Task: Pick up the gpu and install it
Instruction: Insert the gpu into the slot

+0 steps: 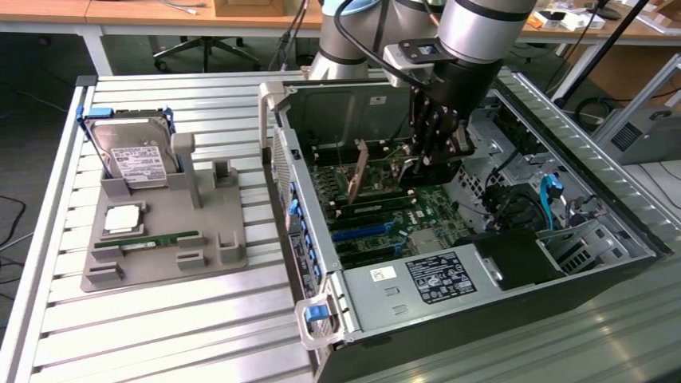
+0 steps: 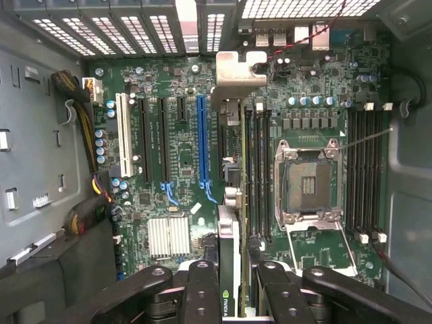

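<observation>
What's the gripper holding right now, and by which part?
The gpu, edge-up over the motherboard. The gripper clamps its two faces at the upper edge, away from the silver bracket.

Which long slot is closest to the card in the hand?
A black memory slot, right beside the gpu; the blue slot and the white slot lie farther away.

The gpu [image 1: 360, 166] is standing on its edge over the motherboard [image 1: 426, 211] inside the computer case [image 1: 511, 335]; the hard drive [image 1: 133, 155] is sitting outside it.
</observation>
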Robot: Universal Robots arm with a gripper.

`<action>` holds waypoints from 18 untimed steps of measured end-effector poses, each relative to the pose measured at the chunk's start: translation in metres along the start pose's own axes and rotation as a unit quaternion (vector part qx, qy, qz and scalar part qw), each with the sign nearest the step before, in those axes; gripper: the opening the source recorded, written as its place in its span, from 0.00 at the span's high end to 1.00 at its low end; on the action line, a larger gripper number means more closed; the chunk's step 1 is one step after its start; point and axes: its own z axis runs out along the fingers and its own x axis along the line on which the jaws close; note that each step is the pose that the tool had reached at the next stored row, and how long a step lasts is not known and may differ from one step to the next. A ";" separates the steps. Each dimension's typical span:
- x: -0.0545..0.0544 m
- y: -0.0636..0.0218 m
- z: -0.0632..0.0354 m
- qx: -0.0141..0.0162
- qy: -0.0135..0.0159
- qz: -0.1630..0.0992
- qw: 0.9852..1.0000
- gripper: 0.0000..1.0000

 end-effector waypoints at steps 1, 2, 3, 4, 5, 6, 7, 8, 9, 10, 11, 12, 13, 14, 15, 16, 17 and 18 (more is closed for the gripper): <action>0.000 0.0000 0.0003 0.000 0.000 0.000 1.000 0.73; 0.000 0.0000 0.0005 0.000 0.000 0.000 1.000 0.73; 0.000 0.0000 0.0008 0.000 0.000 0.000 1.000 0.73; 0.001 0.0000 0.0010 0.000 0.000 0.000 1.000 0.73; 0.001 0.0000 0.0014 0.000 0.000 0.000 1.000 0.73; 0.001 0.0000 0.0017 0.000 0.000 0.000 1.000 0.73; 0.001 0.0000 0.0019 0.000 0.000 0.000 1.000 0.73; 0.001 0.0000 0.0021 0.000 0.000 0.000 1.000 0.73; 0.001 0.0000 0.0024 0.000 0.000 0.000 1.000 0.73; 0.002 0.0000 0.0026 0.000 0.000 0.000 1.000 0.73; 0.002 0.0000 0.0029 0.000 0.000 0.000 1.000 0.73; 0.002 0.0001 0.0031 0.000 0.000 0.000 1.000 0.73; 0.002 0.0001 0.0033 0.000 0.000 0.000 1.000 0.73; 0.002 0.0001 0.0036 0.000 0.000 0.000 1.000 0.73; 0.002 0.0001 0.0039 0.000 0.000 0.000 1.000 0.73; 0.003 0.0001 0.0041 0.000 0.000 0.000 1.000 0.73; 0.003 0.0001 0.0046 0.000 0.000 0.000 1.000 0.73; 0.003 0.0001 0.0048 0.000 0.000 0.000 1.000 0.73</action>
